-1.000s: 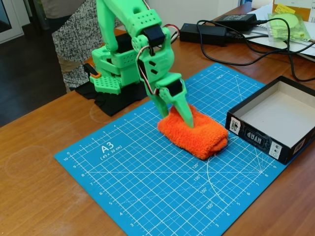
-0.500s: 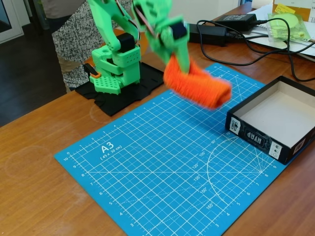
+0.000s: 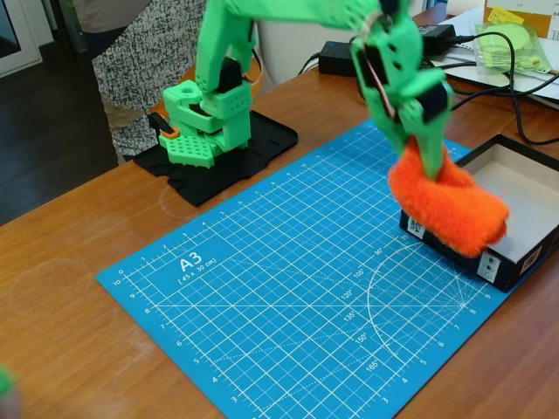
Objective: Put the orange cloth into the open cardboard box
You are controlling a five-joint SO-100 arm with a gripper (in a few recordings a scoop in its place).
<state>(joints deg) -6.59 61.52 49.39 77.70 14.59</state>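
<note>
I'm pinching the cloth (image 3: 450,208) in my claw (image 3: 434,159), holding it in the air over the near wall of the box (image 3: 524,194) (pickup done, I'd say), so carrying it further inward and letting go is what's left.

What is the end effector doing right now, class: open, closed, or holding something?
End effector: closed on the orange cloth, held above the open cardboard box's near corner.

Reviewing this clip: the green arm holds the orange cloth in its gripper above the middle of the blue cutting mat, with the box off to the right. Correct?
Not quite. In the fixed view the gripper holds the orange cloth at the near-left edge of the open cardboard box, not above the middle of the blue cutting mat.
</note>
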